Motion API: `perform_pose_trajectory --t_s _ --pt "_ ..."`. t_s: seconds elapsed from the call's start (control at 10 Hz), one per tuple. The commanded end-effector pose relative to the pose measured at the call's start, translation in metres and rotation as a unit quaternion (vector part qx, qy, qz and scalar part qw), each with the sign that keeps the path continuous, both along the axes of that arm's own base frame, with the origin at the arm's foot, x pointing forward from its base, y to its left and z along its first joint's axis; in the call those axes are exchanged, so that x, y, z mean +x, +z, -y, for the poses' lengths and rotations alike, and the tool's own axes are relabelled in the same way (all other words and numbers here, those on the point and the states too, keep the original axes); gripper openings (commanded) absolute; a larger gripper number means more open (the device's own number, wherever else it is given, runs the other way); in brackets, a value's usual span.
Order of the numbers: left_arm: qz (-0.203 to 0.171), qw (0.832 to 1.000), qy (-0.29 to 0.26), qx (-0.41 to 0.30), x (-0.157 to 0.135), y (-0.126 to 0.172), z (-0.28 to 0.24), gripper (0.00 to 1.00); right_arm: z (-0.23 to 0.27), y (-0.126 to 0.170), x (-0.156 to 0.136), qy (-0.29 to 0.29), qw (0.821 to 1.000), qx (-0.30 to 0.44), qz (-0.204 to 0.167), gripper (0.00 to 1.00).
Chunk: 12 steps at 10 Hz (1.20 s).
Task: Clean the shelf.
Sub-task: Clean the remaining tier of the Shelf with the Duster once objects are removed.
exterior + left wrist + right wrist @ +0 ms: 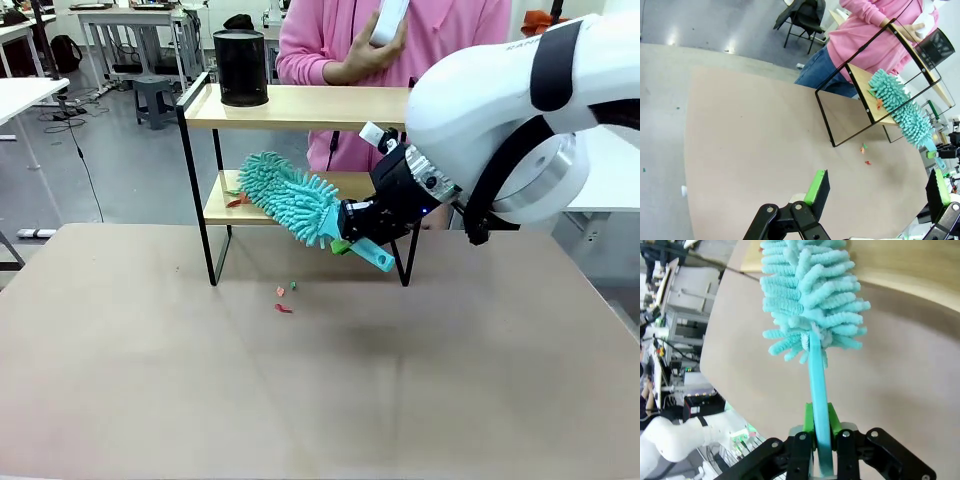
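At the tabletop's far edge, the shelf: right gripper clamped on the teal duster, head on the lower board. Some scraps already lie on the tabletop; red bits at the board's left end are yet to go. Left gripper gapes, holding nothing.

Shelf rt end behind rt arm, scraps too small to ID

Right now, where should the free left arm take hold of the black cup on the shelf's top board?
Probably the rim, from above, with one of the fingers inside: the black cup stands upright at the left end of the top board of the shelf, its mouth apparently open upward.
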<state>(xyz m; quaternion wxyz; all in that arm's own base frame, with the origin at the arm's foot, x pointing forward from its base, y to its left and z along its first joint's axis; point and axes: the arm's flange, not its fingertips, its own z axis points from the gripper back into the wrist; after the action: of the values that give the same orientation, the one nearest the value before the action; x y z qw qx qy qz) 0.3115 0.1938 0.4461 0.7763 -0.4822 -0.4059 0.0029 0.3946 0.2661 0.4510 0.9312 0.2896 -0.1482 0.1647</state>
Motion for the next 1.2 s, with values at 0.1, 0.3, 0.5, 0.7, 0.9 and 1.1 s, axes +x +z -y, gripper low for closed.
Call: perform_pose_trajectory --t_s 0.1,0.3,0.5,0.7,0.9,1.1 --pt "0.017 1.0 0.0 -0.002 0.001 -0.001 0.001 1.0 0.036 0.005 -0.003 0.114 0.993 0.013 0.02 0.11" --pt "0.017 1.0 0.0 -0.002 0.001 -0.001 0.001 1.0 0.072 0.015 -0.017 0.173 0.983 0.065 0.024 0.11" --pt "0.017 1.0 0.0 -0.002 0.001 -0.001 0.001 1.0 0.1 0.014 -0.035 0.229 0.964 0.136 0.008 0.11" --pt "0.017 1.0 0.0 -0.002 0.001 -0.001 0.001 1.0 0.131 0.012 -0.051 0.213 0.956 0.203 0.011 0.11" --pt "0.017 1.0 0.0 -0.002 0.001 -0.001 0.001 1.0 0.148 0.014 -0.062 0.205 0.951 0.231 0.027 0.11" --pt "0.017 1.0 0.0 -0.002 0.001 -0.001 0.001 1.0 0.156 0.013 -0.067 0.201 0.95 0.238 0.024 0.11"
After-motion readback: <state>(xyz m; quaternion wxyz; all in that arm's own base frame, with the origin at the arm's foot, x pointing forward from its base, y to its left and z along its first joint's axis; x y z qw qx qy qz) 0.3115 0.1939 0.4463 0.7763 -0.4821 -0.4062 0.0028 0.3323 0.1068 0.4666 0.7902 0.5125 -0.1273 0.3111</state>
